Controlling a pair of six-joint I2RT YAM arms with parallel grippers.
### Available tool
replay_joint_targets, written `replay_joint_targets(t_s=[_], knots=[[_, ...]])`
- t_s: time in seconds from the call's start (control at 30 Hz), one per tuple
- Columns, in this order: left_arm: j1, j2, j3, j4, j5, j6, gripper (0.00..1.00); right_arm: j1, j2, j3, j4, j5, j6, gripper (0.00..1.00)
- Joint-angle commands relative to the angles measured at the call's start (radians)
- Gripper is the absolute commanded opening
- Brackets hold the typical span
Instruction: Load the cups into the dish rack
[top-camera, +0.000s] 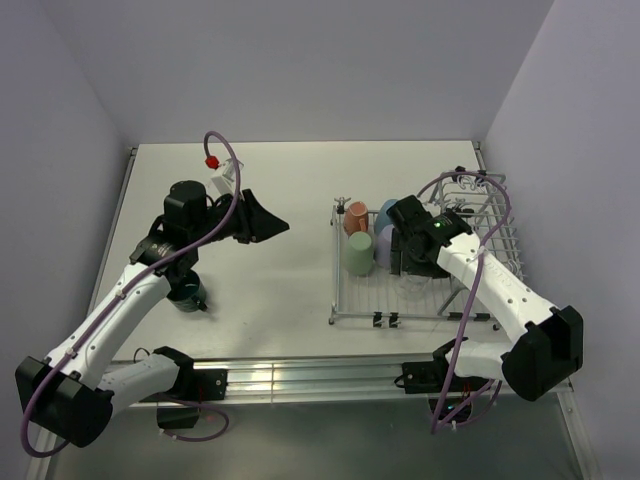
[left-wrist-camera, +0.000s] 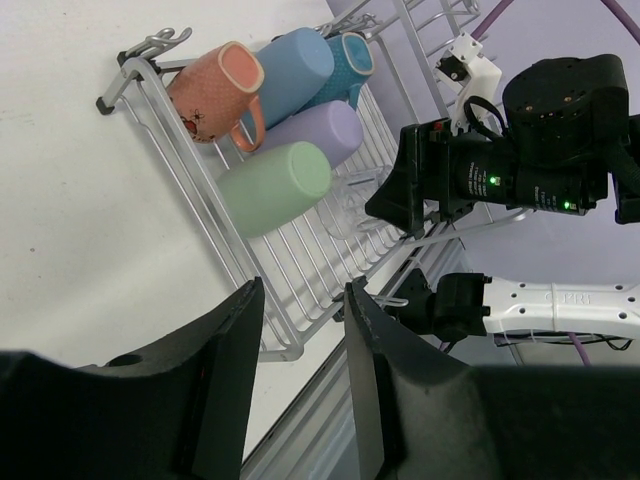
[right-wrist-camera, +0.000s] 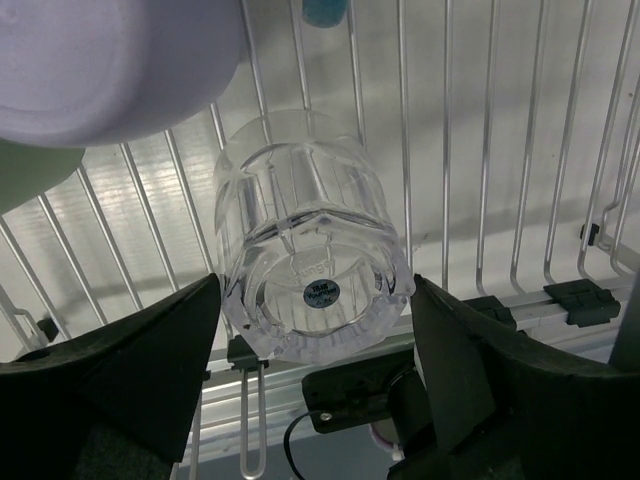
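Dish rack (top-camera: 380, 295): thin metal wire, bright silver, glossy.
Tumbler (right-wrist-camera: 310, 270): clear glass or plastic, faceted, glossy.
Lavender mug (left-wrist-camera: 320, 135): smooth, matt.
Table (top-camera: 270, 190): white, smooth, matt.

Top cam sits high at the 6 o'clock edge, looking down on the whole table (top-camera: 260, 190), rack (top-camera: 380, 295) around 3 o'clock. Left wrist cam eyes that same rack (left-wrist-camera: 300, 260) from well across the table; right wrist cam hangs just above the rack (right-wrist-camera: 500, 150), glass (right-wrist-camera: 310, 250) dead center.

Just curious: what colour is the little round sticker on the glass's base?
Blue. The sticker shows best in the right wrist view.
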Motion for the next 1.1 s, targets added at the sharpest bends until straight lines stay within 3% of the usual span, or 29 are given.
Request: replay_joint_targets(t_s=[0.0,0.73,0.87,0.97,1.07], knots=[[0.003,0.003,-0.01,0.034,0.021,0.011,0.44,0.007,-0.003,0.032,-0.074,0.066,0.017,0.85],[0.003,0.018,0.016,-0.024,-0.037,0.02,0.47,0.12,-0.013,0.144,-0.104,0.042,0.037,0.88],[0.003,0.025,0.05,-0.107,-0.126,0.032,0.47,0.166,-0.03,0.185,-0.083,0.005,0.031,0.88],[0.005,0.009,0.083,-0.182,-0.276,0.022,0.47,0.214,-0.042,0.224,-0.057,-0.019,0.03,0.87],[0.003,-0.017,0.142,-0.357,-0.511,0.0,0.46,0.261,-0.064,0.245,0.05,-0.065,0.019,0.86]])
